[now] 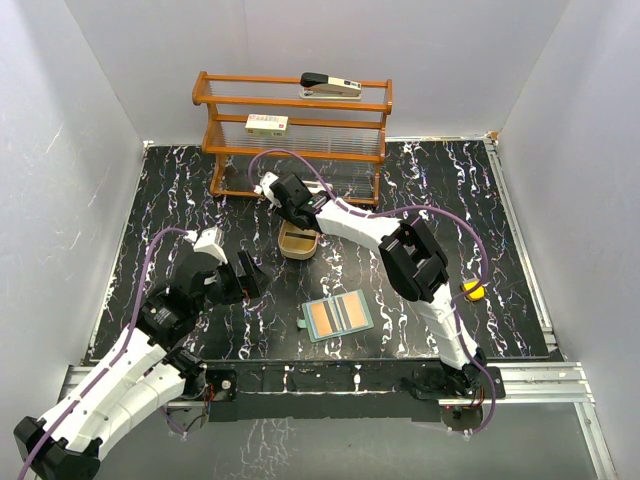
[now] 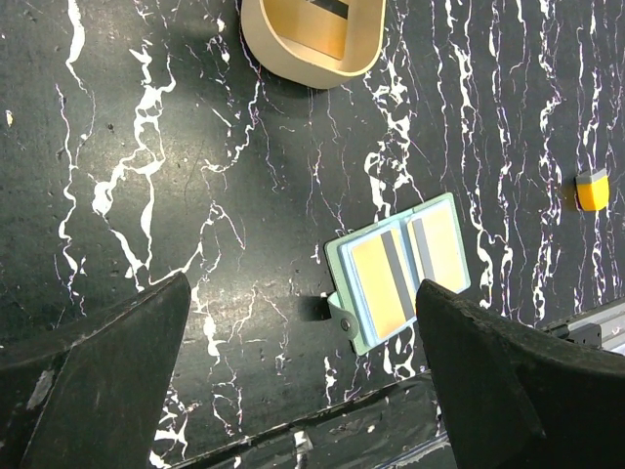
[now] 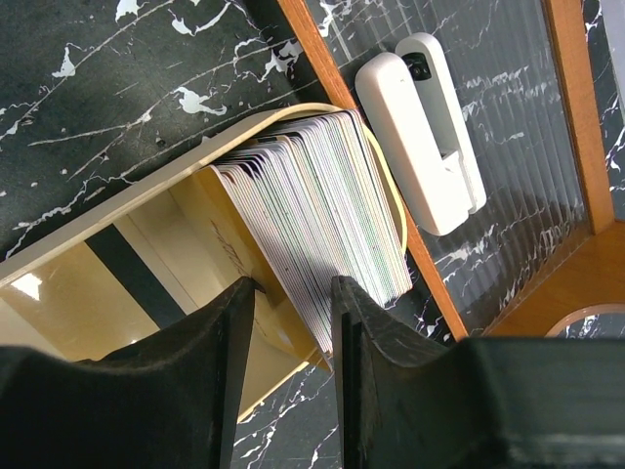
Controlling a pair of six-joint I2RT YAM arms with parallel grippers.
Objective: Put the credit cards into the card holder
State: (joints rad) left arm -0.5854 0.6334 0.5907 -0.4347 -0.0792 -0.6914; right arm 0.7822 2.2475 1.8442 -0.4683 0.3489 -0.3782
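Dozens of credit cards [image 3: 312,205] stand edgewise in tan tray [image 3: 127,200], far centre | likely stiff, slick: pinch one by its top edge | right gripper [image 3: 290,293] straddles end cards, grip unclear | left gripper [image 2: 303,293] agape

Sage-green card holder [image 2: 342,311] lies open flat on the table [image 1: 480,250], two gold-orange cards [image 2: 376,283] in its pockets, while stacked credit cards [image 3: 312,195] stand edgewise in a tan tray [image 2: 312,74].

Your right gripper [image 1: 296,222] hangs over the tray [image 1: 298,247]; the holder [image 1: 337,316] lies open, nearer you.
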